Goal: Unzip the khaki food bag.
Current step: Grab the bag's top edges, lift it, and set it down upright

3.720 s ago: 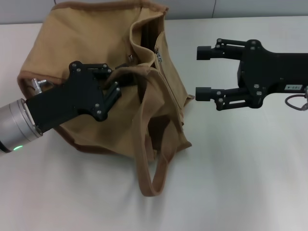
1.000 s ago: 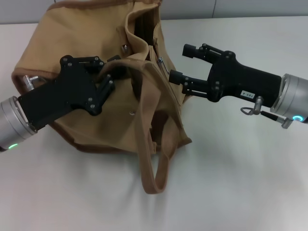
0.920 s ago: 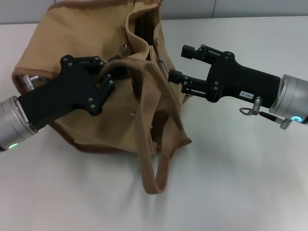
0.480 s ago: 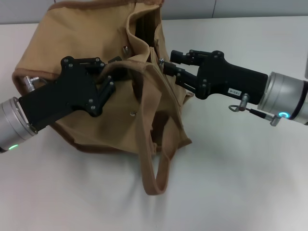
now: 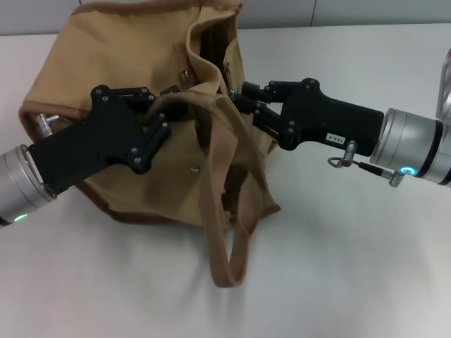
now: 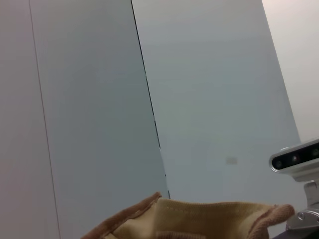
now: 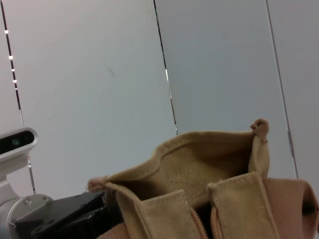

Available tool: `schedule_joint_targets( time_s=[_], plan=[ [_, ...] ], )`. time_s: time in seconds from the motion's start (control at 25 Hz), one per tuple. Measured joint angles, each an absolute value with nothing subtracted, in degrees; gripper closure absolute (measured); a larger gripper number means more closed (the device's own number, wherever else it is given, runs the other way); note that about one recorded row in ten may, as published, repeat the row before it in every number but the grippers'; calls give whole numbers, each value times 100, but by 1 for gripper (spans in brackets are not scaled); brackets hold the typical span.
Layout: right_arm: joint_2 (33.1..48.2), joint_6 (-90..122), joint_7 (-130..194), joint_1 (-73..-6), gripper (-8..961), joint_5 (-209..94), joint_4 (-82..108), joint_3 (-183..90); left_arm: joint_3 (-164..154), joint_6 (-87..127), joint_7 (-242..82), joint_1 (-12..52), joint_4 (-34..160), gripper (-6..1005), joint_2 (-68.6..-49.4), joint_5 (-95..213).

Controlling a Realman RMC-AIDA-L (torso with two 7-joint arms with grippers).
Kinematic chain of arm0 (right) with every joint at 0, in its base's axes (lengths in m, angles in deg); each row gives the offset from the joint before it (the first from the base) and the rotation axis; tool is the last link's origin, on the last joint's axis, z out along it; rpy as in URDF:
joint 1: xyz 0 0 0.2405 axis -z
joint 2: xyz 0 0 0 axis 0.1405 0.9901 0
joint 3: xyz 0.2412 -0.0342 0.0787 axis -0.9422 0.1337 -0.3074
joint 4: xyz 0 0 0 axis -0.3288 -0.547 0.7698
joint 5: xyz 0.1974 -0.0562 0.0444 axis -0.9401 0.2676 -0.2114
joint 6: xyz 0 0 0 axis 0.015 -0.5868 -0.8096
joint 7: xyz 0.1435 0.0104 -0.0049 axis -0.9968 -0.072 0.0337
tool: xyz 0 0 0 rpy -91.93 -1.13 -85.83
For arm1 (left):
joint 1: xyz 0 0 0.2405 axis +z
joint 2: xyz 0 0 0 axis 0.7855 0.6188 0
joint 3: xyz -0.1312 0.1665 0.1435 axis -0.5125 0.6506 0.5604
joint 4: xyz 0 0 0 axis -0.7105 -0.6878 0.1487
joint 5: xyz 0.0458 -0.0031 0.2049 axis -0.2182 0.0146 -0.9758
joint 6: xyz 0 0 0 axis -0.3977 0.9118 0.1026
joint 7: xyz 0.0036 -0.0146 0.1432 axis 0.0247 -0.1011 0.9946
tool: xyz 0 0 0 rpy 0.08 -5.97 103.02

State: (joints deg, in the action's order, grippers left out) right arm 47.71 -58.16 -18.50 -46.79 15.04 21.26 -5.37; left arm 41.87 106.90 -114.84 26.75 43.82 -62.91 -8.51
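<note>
The khaki food bag [image 5: 141, 120] lies slumped on the white desk [image 5: 338, 267], between the two claws, with its top opening facing the right arm. One strap handle [image 5: 229, 232] runs from the bag mouth down onto the desk in a loop.

The left claw [image 5: 163, 116] rests on the bag's upper panel; its fingers are closed on the canvas edge beside the base of the strap. The right claw [image 5: 239, 98] sits at the zipper line at the bag mouth, fingers drawn together at the zipper [image 5: 231, 88]. The pull tab itself is hidden by the fingertips, so contact with it cannot be confirmed.

View differences:
- The head view shows both arms, the whole bag and the desk.
- The left wrist view shows a brown-trimmed rim of the bag [image 6: 199, 219] and part of the right arm with its camera against grey wall panels [image 6: 99, 99]; none of the claw's own fingers are visible there.
- The right wrist view shows the open bag mouth from close range [image 7: 199, 169], with two canvas flaps and a zipper seam [image 7: 207, 224] between them, and the left arm's black body [image 7: 65, 214] beyond the bag.

Change from earlier frames: the right claw was spread wide and well clear of the bag; it has since advanced to the bag mouth and closed. The left claw has kept its hold.
</note>
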Motion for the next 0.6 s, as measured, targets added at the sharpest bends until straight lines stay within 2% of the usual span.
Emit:
schedule_joint_targets(
  time_s=[0.24, 0.44, 0.6],
  plan=[
    [4760, -5576, -1840, -4677, 708, 1510, 2179, -41, 4188, 10697, -11484, 2674, 4382, 915, -6291, -854],
    [4759, -5403, -1840, -4676, 788, 1489, 2161, -12, 4187, 10714, -11484, 2677, 4388, 915, -6291, -856],
    [4764, -5412, -1840, -4707, 596, 1493, 2159, 13, 4187, 10728, -11484, 2679, 4390, 915, -6291, -856]
  ],
)
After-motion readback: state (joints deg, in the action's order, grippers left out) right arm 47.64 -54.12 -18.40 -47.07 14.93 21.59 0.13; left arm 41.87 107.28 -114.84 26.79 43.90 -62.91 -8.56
